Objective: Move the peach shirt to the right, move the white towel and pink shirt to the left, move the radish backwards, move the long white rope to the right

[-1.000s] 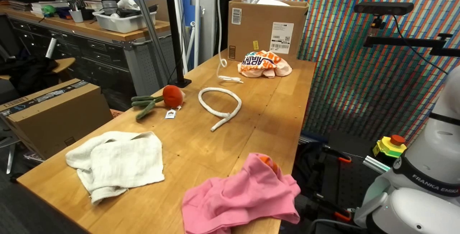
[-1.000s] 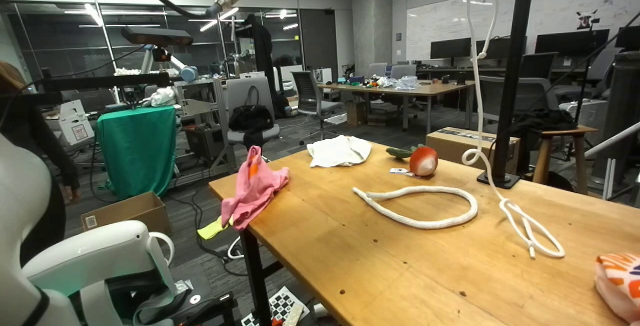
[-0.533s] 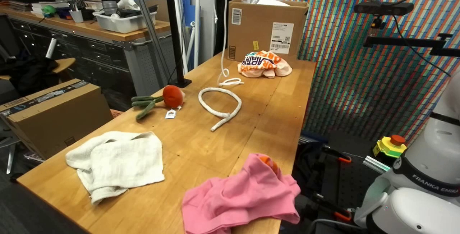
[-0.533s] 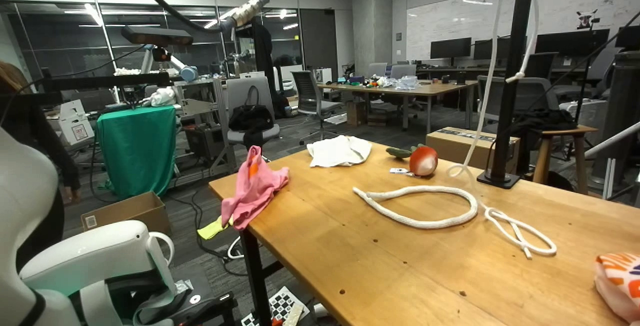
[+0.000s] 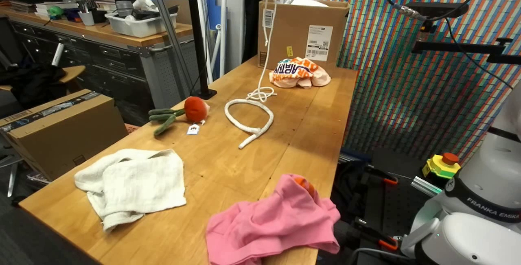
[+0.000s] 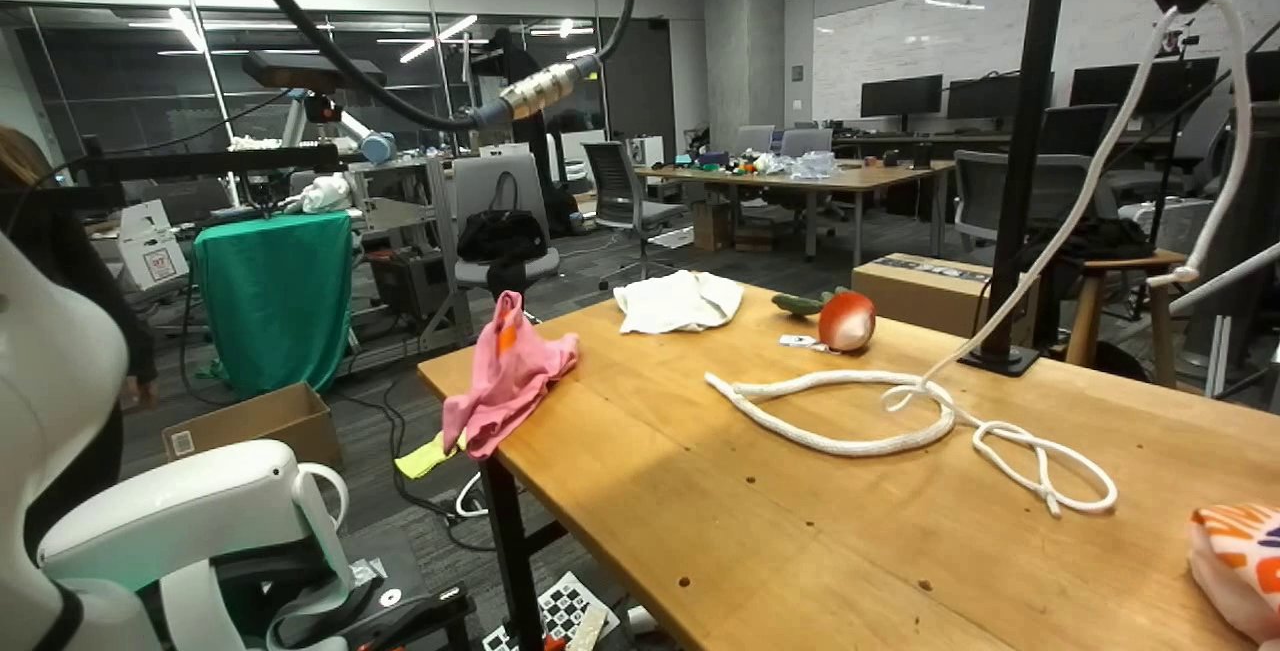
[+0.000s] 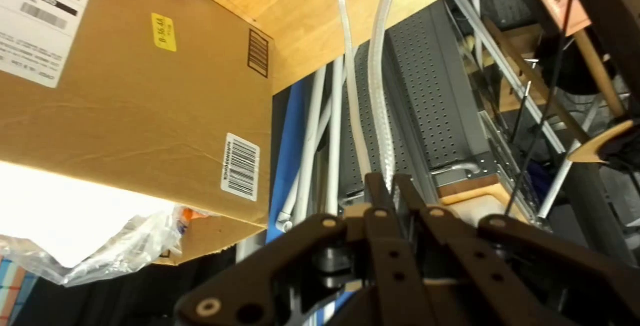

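Wooden worktop (image 6: 850,511) stretched below the end effector (image 7: 390,182), whiteboard wall (image 6: 920,46) rose behind it, grey carpet (image 6: 410,536) spread lower down

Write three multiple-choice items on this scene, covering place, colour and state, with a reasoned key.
1. Where is the peach shirt?
A) Held midair
B) On the table, near a cardboard box
C) Under the table

2. What colour are the leaves on the radish?
A) Purple
B) Yellow
C) Green

3. How is the pincer?
A) Shut on the long white rope
B) Wide open
C) Shut on nothing

1 B: it lies before the box in an exterior view.
2 C: green in both exterior views.
3 A: the rope runs between its closed jaws in the wrist view.
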Controlling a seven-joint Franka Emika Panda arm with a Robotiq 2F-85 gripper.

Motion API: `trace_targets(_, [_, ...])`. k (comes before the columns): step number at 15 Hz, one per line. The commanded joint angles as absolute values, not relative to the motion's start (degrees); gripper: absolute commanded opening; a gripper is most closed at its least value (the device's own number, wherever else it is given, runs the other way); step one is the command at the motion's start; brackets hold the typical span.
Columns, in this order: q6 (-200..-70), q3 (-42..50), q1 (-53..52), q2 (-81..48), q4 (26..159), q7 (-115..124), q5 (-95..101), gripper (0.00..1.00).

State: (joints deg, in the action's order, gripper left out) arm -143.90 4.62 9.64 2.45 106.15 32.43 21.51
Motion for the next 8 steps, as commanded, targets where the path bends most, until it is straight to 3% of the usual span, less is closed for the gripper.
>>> trace_targets(1, [-145.42, 5.68, 9.53, -0.26, 103.46, 36.87, 24.35, 0.09])
trace_targets(8, [-141.39, 5.80, 6.34, -8.32, 90.15, 34.18, 21.38, 0.09])
